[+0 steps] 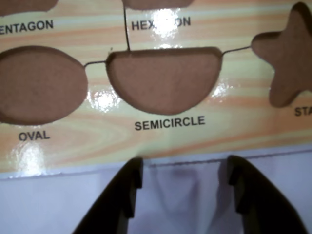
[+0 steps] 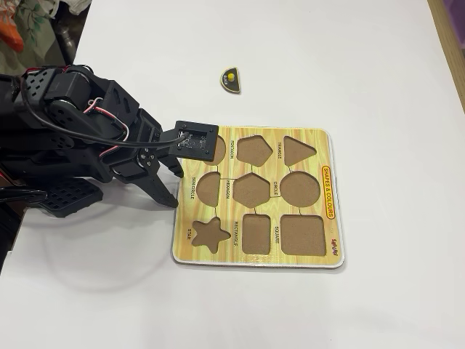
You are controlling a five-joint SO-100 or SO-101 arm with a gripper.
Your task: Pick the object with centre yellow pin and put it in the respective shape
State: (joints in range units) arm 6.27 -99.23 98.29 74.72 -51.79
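The object with the centre yellow pin [image 2: 230, 78], a small black semicircle piece, lies on the white table beyond the board's top edge in the fixed view; the wrist view does not show it. The respective shape [image 1: 163, 80] is the brown cutout labelled SEMICIRCLE in the yellow wood-grain board [image 1: 97, 141], and it lies empty just ahead of my fingers. In the fixed view this cutout [image 2: 208, 189] sits in the board's left column. My gripper [image 1: 185, 165] is open over the white table at the board's left edge [image 2: 172, 185], with nothing between its fingers.
Oval [image 1: 41, 85] and star [image 1: 287, 61] cutouts flank the semicircle one, both empty. The board [image 2: 327, 247] also has pentagon, hexagon, triangle, circle, rectangle and square cutouts. My arm's body [image 2: 65, 138] fills the left side of the table.
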